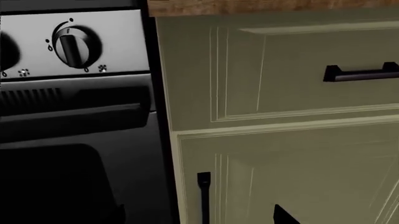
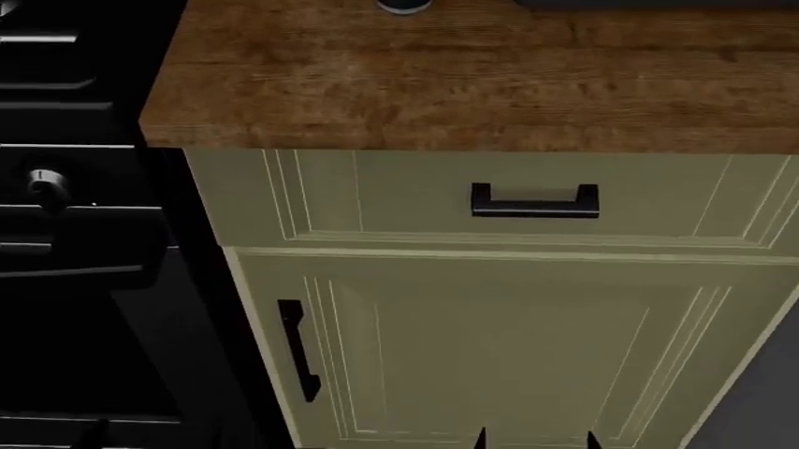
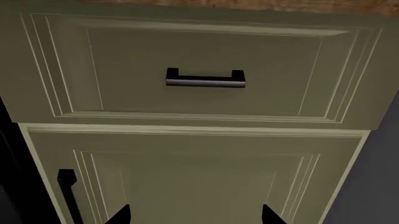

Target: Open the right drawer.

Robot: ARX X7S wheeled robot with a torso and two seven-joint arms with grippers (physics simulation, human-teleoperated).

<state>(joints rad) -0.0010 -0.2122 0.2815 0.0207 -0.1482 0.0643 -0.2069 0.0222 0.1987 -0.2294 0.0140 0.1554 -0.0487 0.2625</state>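
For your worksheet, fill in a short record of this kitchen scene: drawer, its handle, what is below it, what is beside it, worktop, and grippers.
drawer: right drawer, pale sage green, looks shut
handle: black bar handle, horizontal, at centre, untouched
below: cabinet door with vertical black handle
beside: black oven with a knob
worktop: wooden worktop
grippers: right gripper open, tips only, low before the door; left cannot tell

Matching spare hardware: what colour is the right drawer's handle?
Black handle on the pale sage-green right drawer; right wrist view shows it best.
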